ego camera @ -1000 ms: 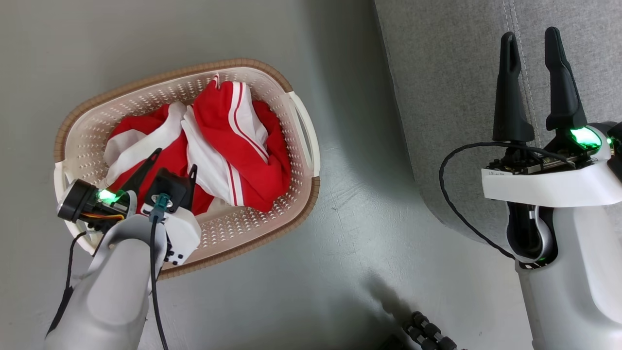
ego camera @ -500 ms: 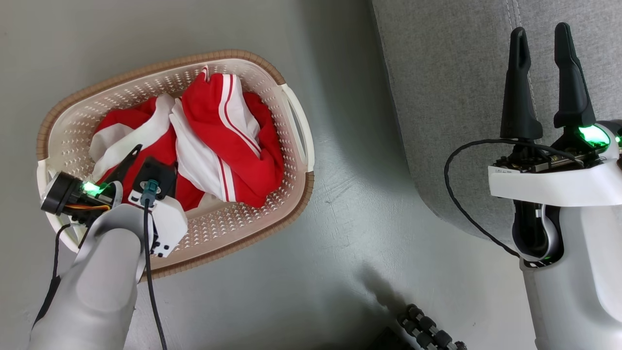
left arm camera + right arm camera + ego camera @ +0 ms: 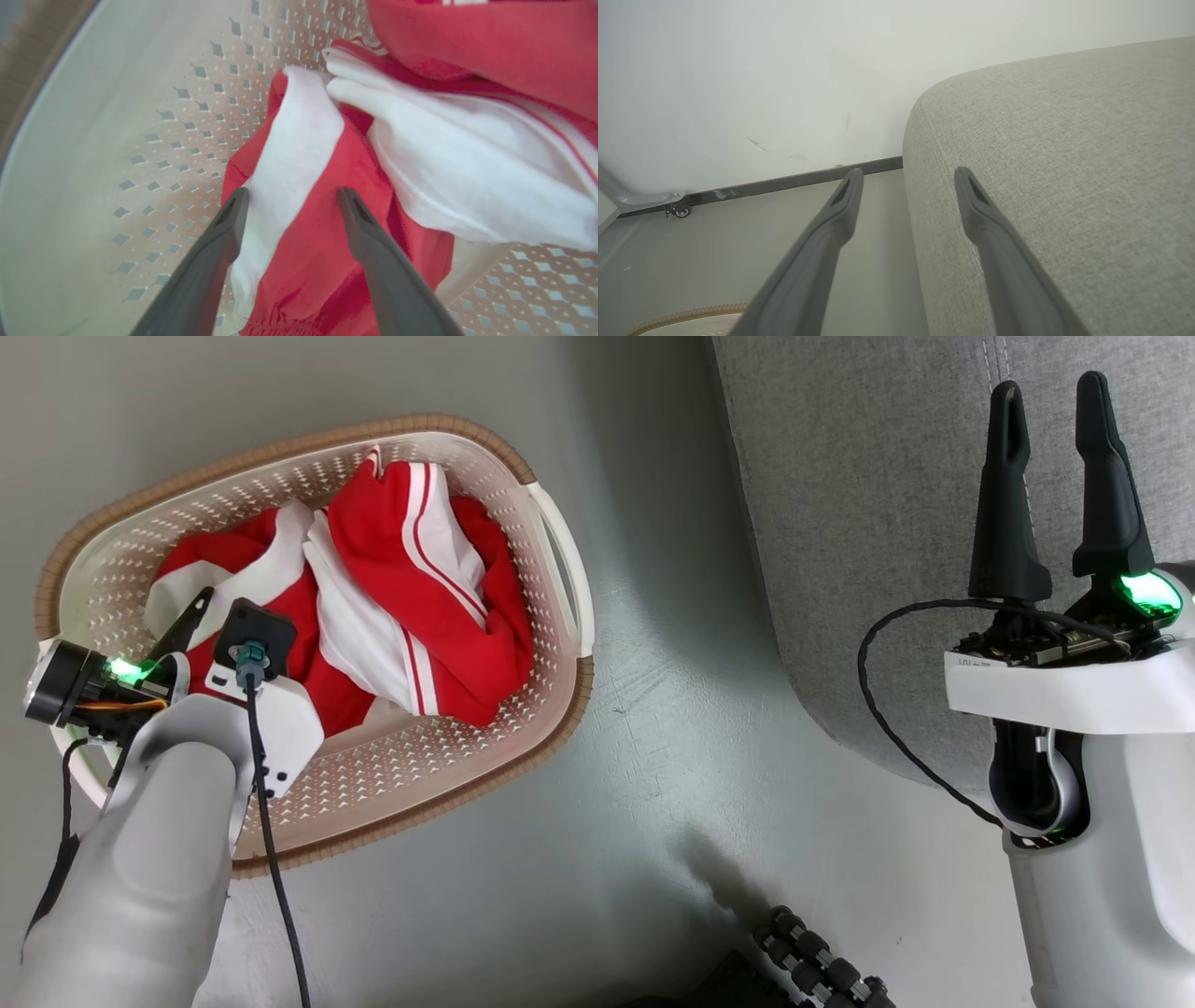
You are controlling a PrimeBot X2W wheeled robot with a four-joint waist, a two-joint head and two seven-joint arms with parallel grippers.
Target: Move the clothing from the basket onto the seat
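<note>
A white strip (image 3: 976,662) on the right arm's wrist carried small dark print, too fine to read. The clothing (image 3: 411,588) lay crumpled in the basket (image 3: 439,775) at the left: soft red fabric with white panels and thin white stripes, one hem gathered with elastic. The basket was cream plastic, a rounded rectangle pierced with rows of small diamond holes, with a brown woven-look rim and smooth white handles. The left gripper (image 3: 292,196) reached down into it with its dark tapered fingers spread, one either side of a red-and-white fold and not pinching it. The right gripper (image 3: 1047,387) was also spread and held nothing, its fingers at the left edge of the seat (image 3: 868,523), a light grey woven cushion with a rounded corner and a stitched seam. Between basket and seat lay a smooth grey floor (image 3: 653,756). Beyond it rose a pale wall (image 3: 761,70) with a dark skirting (image 3: 784,183).
</note>
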